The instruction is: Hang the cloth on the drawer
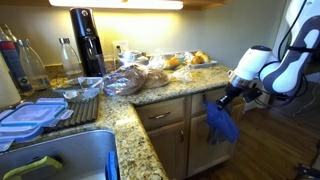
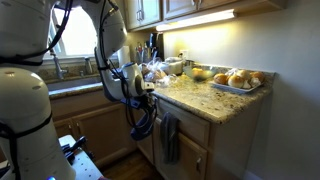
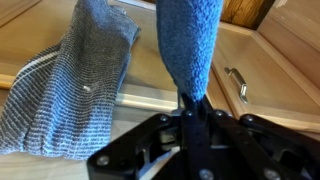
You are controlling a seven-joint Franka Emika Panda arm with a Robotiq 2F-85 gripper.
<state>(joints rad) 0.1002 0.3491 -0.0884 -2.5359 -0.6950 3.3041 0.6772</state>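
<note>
My gripper [image 3: 190, 108] is shut on the top of the bright blue cloth [image 3: 190, 45], which hangs from the jaws. In both exterior views the gripper [image 1: 230, 97] [image 2: 141, 97] holds the cloth [image 1: 221, 124] [image 2: 143, 122] in the air just below the counter edge, in front of the cabinets. The light oak drawer [image 3: 262, 72] with its small silver handle [image 3: 237, 83] lies just beyond the cloth in the wrist view. A drawer front also shows under the counter in an exterior view [image 1: 163, 114]. The cloth does not rest on the drawer.
A duller grey-blue towel [image 3: 75, 90] [image 2: 168, 138] hangs over the cabinet front beside the cloth. The granite counter [image 1: 150, 95] carries bagged bread [image 1: 125, 80], trays of pastries [image 2: 238, 79], a black soda maker [image 1: 88, 40] and bottles. A sink [image 1: 60, 160] is at the near left.
</note>
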